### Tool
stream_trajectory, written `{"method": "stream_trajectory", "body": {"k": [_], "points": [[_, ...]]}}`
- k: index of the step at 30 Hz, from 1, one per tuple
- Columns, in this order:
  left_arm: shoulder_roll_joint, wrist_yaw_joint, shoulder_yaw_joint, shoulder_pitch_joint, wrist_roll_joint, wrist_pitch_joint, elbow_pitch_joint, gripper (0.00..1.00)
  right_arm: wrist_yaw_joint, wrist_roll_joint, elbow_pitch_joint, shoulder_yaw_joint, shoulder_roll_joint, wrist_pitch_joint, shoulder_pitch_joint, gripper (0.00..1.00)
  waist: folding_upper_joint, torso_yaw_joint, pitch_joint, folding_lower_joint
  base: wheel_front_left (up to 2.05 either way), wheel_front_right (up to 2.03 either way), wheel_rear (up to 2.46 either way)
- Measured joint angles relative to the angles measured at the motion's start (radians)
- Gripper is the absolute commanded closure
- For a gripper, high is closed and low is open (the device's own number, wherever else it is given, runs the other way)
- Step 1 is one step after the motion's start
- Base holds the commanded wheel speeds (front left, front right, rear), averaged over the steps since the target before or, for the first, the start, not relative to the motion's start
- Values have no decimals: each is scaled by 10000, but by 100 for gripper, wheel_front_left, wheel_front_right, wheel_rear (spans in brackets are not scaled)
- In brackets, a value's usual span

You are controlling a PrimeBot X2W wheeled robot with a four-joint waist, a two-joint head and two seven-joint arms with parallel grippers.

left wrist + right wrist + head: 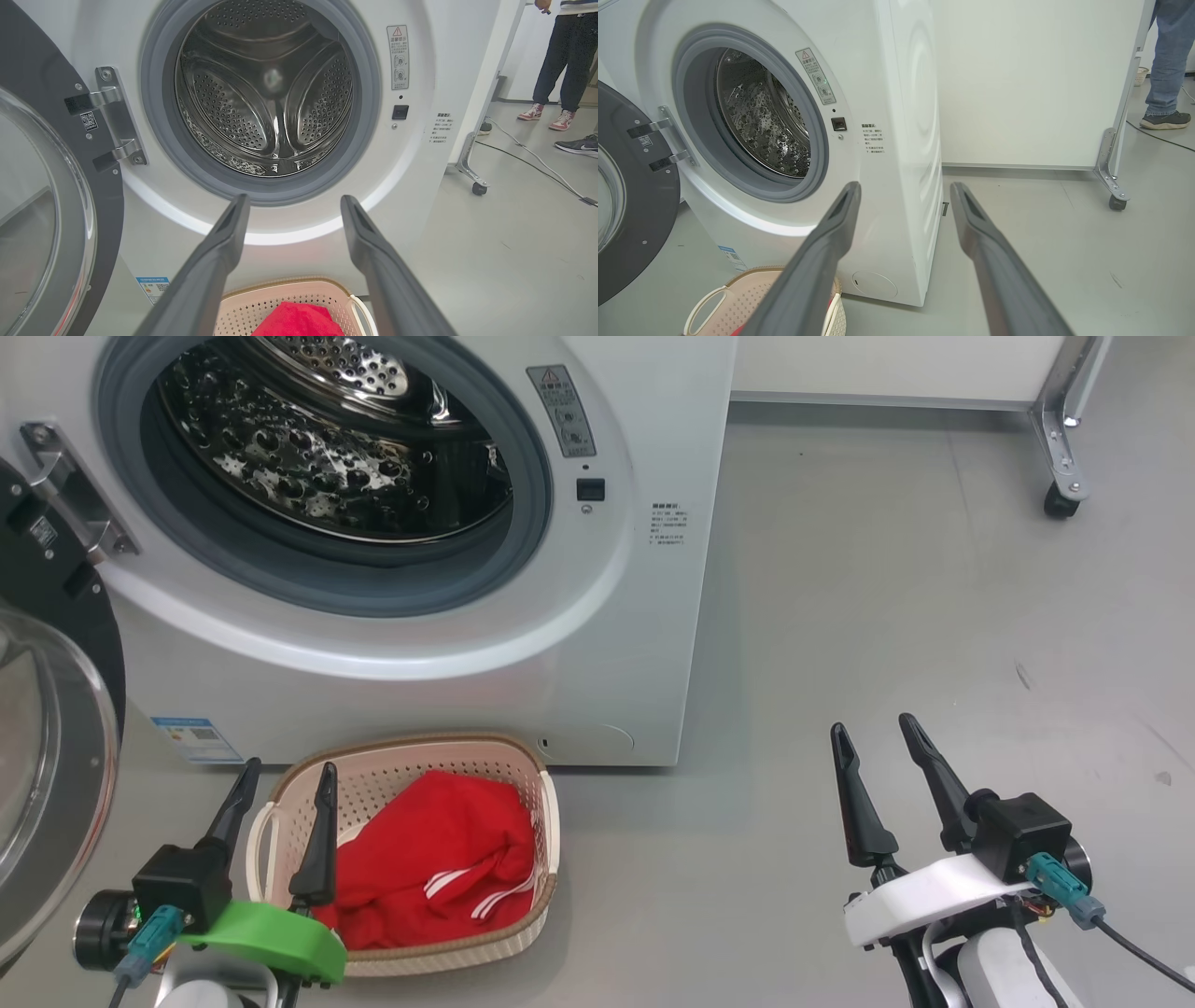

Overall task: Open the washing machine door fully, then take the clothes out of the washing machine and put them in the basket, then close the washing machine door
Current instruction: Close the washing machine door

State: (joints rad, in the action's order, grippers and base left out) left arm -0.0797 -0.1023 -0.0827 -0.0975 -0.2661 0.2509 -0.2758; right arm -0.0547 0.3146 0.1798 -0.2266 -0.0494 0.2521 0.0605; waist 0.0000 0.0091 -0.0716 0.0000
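While left gripper (pixel 289 768) and right gripper (pixel 873 725) gape empty, the swung-open washing machine door (pixel 47 737) lies left of the nearer left one.

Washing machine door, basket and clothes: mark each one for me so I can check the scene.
washing machine door (pixel 644 214), right wrist view, on its black rim.
basket (pixel 392 782), head view, on its perforated far wall.
clothes (pixel 439 840), head view, on the red fabric in the basket.

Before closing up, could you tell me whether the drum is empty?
Empty as far as visible: bare steel drum; the red clothes lie in the basket.
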Motion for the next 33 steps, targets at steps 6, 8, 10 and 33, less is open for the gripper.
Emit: {"method": "stream_trajectory", "body": {"k": [6, 8, 10, 33], "points": [[-10, 0, 0, -1, 117, 0, 69, 0, 0, -10, 58, 0, 2, 0, 1, 0, 0, 16, 4, 0, -125, 125, 0], [-10, 0, 2, -1, 127, 0, 82, 0, 0, -10, 71, 0, 2, 0, 1, 0, 0, 22, 14, 0, -110, 110, 0], [-10, 0, 2, -1, 127, 0, 88, 0, 0, -10, 92, -2, 2, 0, 1, 0, 0, 23, 26, 0, -100, 100, 0], [25, -2, 136, 21, 128, 0, 203, 0, -56, -12, 198, -58, 6, 0, 1, 0, 0, 22, 105, 0, -50, 50, 0]]}}
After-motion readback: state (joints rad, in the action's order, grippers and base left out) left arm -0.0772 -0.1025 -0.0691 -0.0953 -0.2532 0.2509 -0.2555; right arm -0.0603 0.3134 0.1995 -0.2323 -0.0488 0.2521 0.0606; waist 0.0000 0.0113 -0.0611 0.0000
